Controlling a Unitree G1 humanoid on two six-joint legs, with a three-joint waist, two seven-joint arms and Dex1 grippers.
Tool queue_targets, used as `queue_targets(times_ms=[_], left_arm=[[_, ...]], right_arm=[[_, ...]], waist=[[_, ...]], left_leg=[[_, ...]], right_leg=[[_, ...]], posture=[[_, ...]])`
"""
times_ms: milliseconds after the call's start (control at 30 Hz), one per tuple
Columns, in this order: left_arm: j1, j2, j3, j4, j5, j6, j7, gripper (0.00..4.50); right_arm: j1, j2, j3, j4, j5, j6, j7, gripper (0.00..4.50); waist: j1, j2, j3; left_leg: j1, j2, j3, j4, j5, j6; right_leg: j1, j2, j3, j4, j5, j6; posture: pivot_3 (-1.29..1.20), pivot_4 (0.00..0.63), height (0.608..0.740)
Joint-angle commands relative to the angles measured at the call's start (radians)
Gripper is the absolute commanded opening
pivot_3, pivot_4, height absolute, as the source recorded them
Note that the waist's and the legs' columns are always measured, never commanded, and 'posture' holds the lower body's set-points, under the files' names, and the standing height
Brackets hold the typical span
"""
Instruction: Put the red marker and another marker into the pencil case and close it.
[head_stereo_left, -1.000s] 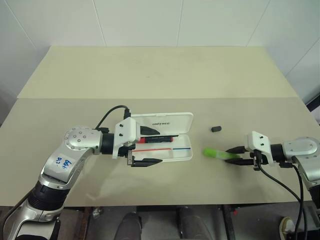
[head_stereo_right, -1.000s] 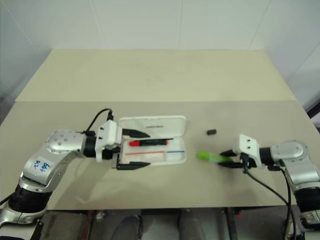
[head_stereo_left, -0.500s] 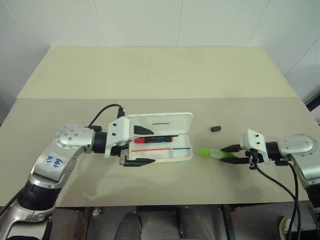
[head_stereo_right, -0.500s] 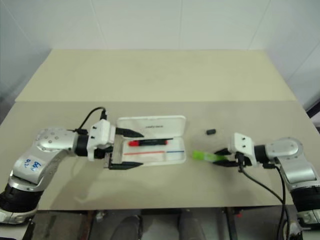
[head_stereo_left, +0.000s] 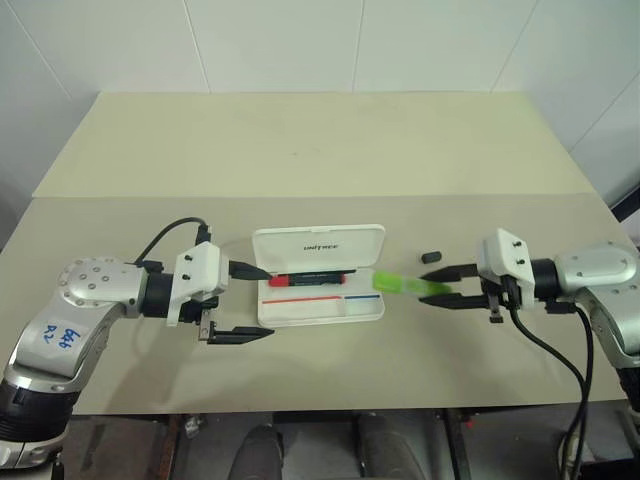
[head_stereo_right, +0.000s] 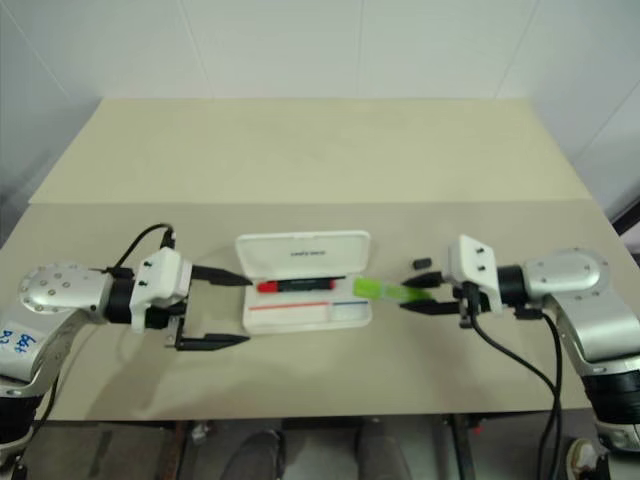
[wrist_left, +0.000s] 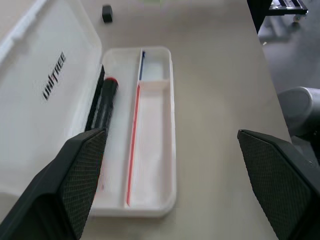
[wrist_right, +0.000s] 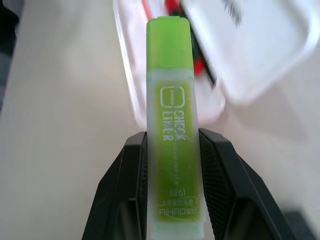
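My right gripper (head_stereo_left: 448, 287) pinches the lime-green marker (head_stereo_left: 398, 285), its tip at the open pencil case (head_stereo_left: 320, 285). Inside the case lies the red marker (head_stereo_left: 308, 279). My left gripper (head_stereo_left: 243, 303) hangs spread beside it.

beige table (head_stereo_left: 320, 150), white tiled wall (head_stereo_left: 300, 40)

Left gripper (head_stereo_left: 243, 302) sits just off the left end of the pencil case (head_stereo_left: 320, 300), fingers spread and pointing at it, not touching. Lid stands up behind the tray. The red marker (head_stereo_left: 310, 279) lies in the tray's rear compartment, along the hinge. Right gripper (head_stereo_left: 443, 286) is just off the case's right end, clamped on another marker (head_stereo_left: 397, 284), whose free end reaches over the tray's right edge. Small stub (head_stereo_left: 431, 257) on the table (head_stereo_left: 300, 150), behind the right gripper.
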Motion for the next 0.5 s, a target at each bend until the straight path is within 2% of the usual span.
queue_targets(times_ms=[33,500], left_arm=[[0.03,0.025,0.043,-0.045,-0.015,-0.029,-0.007,4.5],[0.134,0.048,0.09,-0.064,-0.003,-0.07,0.007,4.5]], right_arm=[[-0.043,0.041,0.047,-0.069,0.034,0.05,-0.021,1.08],[-0.182,0.229,0.241,0.042,-0.069,-0.014,-0.009,1.08]], waist=[[0.001,0.0,0.0],[-0.001,0.001,0.001]], left_leg=[[0.0,0.0,0.0,0.0,0.0,0.0],[-0.001,0.0,0.0,-0.002,0.0,0.0]], right_leg=[[0.0,0.0,0.0,0.0,0.0,0.0],[-0.001,0.0,-0.001,-0.001,0.0,-0.001]], posture=[[0.0,0.15,0.74],[0.0,0.15,0.74]])
